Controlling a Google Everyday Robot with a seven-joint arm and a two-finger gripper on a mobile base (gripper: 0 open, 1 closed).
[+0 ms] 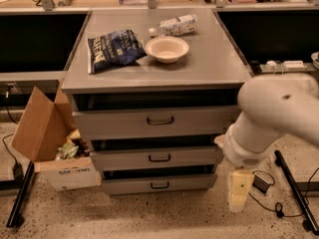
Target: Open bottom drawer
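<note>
Bottom drawer (pixel 127 186) of the grey metal bench (pixel 219 66) sits lowest in the stack of three, just above the speckled floor (pixel 149 218). It has the slimmest front, with a small black loop handle (pixel 160 185) at its centre. The front looks pushed in, with a dark gap between it and the middle drawer (pixel 124 160) above. The top drawer (pixel 114 124), the tallest of the three, lies under the bench top.

The gripper (pixel 240 189) hangs low off the bench's right front corner, at about the height of the bottom drawer and apart from it, touching neither the front nor the handle. It shows as a pale cream piece pointing down toward the floor, and whether it is clenched or released cannot be told from this view. The bulky white arm (pixel 274 116) above it covers the right ends of the top and middle drawers.

On the bench top a dark blue chip bag (pixel 115 49) lies at the left, a cream bowl (pixel 167 49) stands just beside it, and a plastic bottle (pixel 174 25) lies on its side behind the bowl. An open cardboard box (pixel 42 128) with scraps inside leans against the bench's left side. Black cables (pixel 271 203) trail over the floor to the right of the gripper.
</note>
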